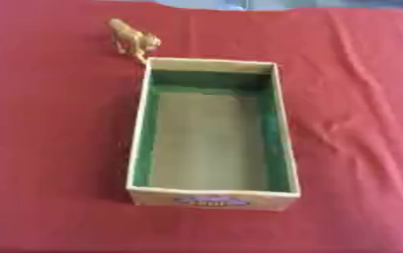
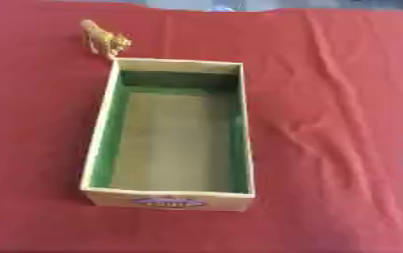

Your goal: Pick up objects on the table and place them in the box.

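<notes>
Red cloth [image 1: 58, 148], one box [image 1: 284, 148], one toy lion [image 1: 134, 40]

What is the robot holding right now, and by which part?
Nothing that shows. The toy lion stands untouched by the box's far left corner; no hand is clearly in view.

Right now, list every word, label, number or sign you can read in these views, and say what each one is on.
Box, near outer wall: one oval label, purple with yellowish lettering, too blurred to read.
Toy animal, tan, beside the box's far left corner: no text visible.
Red cloth: no text visible.
Nothing here can be quoted as legible.
</notes>
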`<move>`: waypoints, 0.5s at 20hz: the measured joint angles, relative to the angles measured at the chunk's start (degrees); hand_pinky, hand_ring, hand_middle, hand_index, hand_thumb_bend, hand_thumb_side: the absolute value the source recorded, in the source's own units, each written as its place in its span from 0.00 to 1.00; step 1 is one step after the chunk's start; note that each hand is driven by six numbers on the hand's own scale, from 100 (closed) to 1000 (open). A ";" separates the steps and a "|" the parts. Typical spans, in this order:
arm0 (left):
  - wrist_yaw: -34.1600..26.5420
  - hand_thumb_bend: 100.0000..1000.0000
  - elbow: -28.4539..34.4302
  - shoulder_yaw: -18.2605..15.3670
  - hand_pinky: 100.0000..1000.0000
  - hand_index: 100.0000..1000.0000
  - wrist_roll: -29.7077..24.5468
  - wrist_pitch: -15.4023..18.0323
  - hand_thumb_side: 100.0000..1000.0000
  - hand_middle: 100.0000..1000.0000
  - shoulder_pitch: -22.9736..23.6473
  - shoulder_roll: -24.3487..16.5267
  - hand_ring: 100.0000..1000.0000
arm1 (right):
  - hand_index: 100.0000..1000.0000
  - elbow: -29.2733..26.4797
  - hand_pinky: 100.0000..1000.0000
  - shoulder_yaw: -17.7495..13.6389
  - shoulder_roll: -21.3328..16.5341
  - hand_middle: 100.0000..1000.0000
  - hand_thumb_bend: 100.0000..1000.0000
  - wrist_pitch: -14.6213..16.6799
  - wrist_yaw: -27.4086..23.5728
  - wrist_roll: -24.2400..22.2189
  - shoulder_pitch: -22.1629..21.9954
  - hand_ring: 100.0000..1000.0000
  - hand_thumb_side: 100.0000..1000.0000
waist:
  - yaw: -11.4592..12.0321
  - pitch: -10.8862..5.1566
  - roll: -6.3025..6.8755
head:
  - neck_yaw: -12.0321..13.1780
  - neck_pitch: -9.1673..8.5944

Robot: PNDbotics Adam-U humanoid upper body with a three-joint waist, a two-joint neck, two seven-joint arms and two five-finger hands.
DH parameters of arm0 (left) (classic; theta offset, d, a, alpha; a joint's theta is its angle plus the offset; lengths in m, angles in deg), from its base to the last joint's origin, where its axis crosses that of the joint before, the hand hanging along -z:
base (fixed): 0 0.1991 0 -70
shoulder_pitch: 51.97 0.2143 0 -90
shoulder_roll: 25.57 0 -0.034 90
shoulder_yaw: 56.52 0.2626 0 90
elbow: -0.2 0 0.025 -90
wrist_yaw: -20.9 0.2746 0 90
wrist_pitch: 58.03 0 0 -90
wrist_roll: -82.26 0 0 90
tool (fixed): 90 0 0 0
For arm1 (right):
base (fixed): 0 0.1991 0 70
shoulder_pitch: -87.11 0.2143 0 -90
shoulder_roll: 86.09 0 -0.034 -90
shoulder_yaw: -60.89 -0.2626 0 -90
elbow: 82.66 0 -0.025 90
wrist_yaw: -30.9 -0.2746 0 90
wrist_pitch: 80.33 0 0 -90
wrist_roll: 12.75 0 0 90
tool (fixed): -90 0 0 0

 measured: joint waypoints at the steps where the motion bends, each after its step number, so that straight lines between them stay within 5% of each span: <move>1: 0.05 0.00 0.00 0.00 0.40 0.70 -0.04 -0.05 0.47 0.58 0.00 0.00 0.43 | 0.69 0.00 0.82 0.00 0.01 0.54 0.00 -0.02 0.00 -0.02 0.00 0.56 0.65 | 0.00 0.00 -0.01 | 0.00 0.00; 10: 0.39 0.00 0.00 0.00 0.40 0.70 -0.20 -0.47 0.47 0.58 -0.38 0.00 0.43 | 0.69 0.00 0.82 0.00 0.03 0.54 0.00 -0.03 0.00 -0.03 -0.02 0.56 0.65 | -0.04 0.00 -0.02 | -0.06 0.01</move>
